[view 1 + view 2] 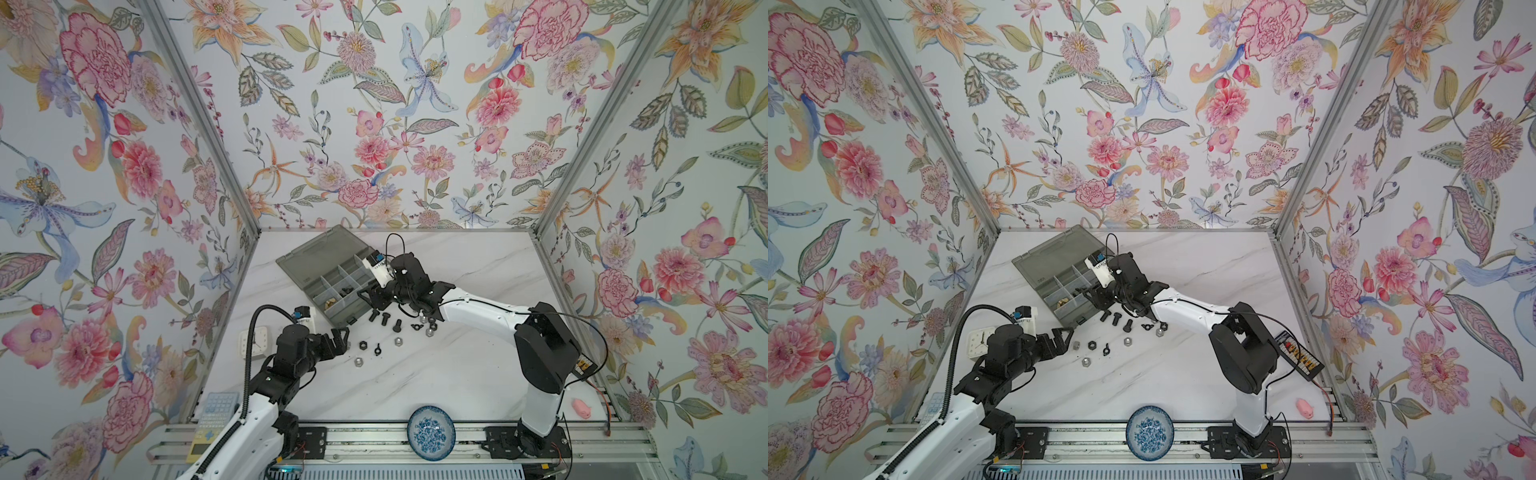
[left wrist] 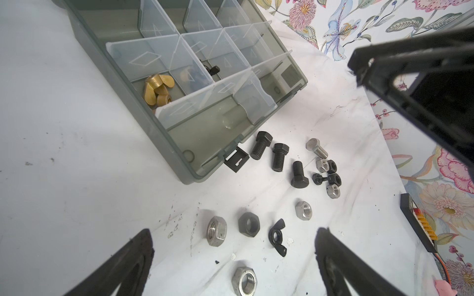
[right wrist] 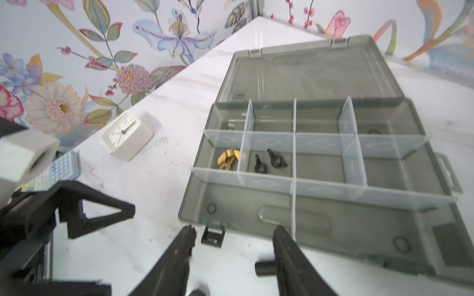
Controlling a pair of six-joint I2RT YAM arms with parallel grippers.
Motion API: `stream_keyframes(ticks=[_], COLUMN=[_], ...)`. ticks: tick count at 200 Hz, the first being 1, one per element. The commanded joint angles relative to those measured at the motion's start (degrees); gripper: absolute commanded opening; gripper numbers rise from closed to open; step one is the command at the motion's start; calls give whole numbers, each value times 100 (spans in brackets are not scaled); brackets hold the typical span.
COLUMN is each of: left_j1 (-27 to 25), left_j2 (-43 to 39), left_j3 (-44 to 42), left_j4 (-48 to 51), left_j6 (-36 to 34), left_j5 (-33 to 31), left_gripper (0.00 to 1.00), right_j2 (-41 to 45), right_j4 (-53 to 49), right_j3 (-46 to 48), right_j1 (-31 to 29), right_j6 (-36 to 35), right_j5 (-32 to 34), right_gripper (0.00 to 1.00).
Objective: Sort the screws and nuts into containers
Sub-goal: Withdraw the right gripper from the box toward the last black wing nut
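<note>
Right gripper (image 3: 234, 232) is hovering spread and empty at the organizer box's (image 3: 230, 200) near edge. Left gripper (image 2: 236, 234) is hanging spread wide just left of loose nuts (image 2: 216, 230). Screws (image 2: 280, 160) are lying on the table (image 2: 77, 179) beside the box.

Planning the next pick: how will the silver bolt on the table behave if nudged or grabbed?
The silver bolt lies on its side on the smooth table, so a nudge would probably roll it in an arc around its wider head. It looks solid metal: likely stiff, heavy for its size.
</note>
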State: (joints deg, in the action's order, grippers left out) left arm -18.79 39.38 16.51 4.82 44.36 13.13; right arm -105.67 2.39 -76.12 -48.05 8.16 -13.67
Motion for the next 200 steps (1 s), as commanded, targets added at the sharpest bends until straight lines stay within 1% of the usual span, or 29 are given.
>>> stream_keyframes(ticks=[1, 11, 24, 54, 79, 95, 121, 186, 200], left_j1=[72, 79, 74, 91, 87, 94, 94, 94, 94], left_j2=[-9, -9, -17, -66, -139, -183, -211, -176, -159], left_j3=[124, 115, 98, 46, 19, 5, -16, -8, -8], left_j4=[-60, -63, -86, -113, -83, -54, -52, -56, -62], left_j6=[-22, -11, -2, 47, 70, 82, 113, 108, 95], left_j5=[27, 40, 62, 89, 93, 89, 90, 85, 85], left_gripper=[99, 99, 99, 99, 99, 99, 99, 99, 99], right_j2=[241, 330, 404, 419, 381, 359, 297, 86, 24], right_j4=[-653, -813, -968, -1345, -1452, -1452, -1460, -1460, -1461], right_j3=[437, 565, 700, 890, 1132, 1251, 1341, 1157, 1119], right_j1=[-166, -264, -380, -587, -628, -653, -717, -876, -890], right_j6=[525, 764, 1095, 1675, 2001, 2080, 2129, 2119, 2106], right_j5=[341, 570, 796, 1149, 1138, 1074, 941, 886, 874], right_gripper=[57, 61, 64, 65, 65, 64, 61, 56, 53])
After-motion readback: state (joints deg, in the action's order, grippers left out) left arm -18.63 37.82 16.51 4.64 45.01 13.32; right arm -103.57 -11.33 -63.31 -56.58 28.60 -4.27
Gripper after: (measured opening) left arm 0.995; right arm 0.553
